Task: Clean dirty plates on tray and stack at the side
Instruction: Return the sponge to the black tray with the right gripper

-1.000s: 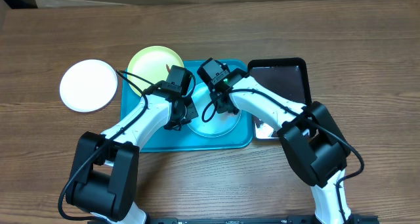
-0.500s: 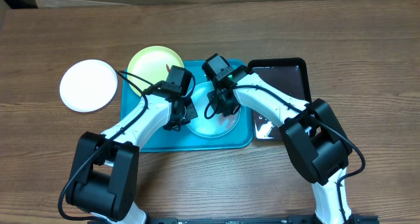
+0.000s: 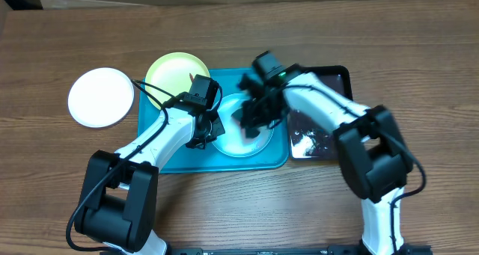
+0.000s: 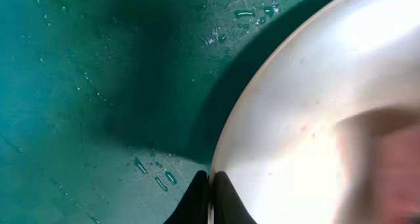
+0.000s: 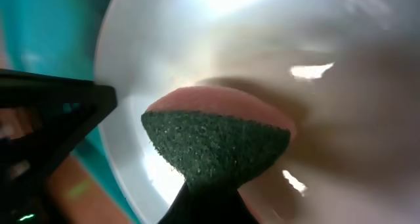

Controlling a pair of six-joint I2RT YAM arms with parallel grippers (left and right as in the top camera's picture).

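Tray (image 3: 174,156): laid flat on the wooden counter (image 3: 52,173), with water drops seen on its turquoise floor in the left wrist view.
Left end effector (image 4: 209,196): closed tight on the left rim of the light blue plate (image 3: 241,141), which is pinched between the two fingers.
Light blue plate: kept inside the tray, in its right half; faint reddish specks are seen on its surface.
Right end effector (image 5: 205,201): clamped shut on a sponge (image 5: 216,135); it is blurred in the overhead view.
Sponge: pink body with a dark green scouring face, held against the inside of the light blue plate.
Black tray (image 3: 329,87): set just beside the right side of the turquoise tray; wet patches are seen at its near end.
White plate (image 3: 101,97): laid on the counter left of the tray, apart from it.
Pale yellow plate (image 3: 177,72): laid over the far left corner of the tray, partly out past the rim.
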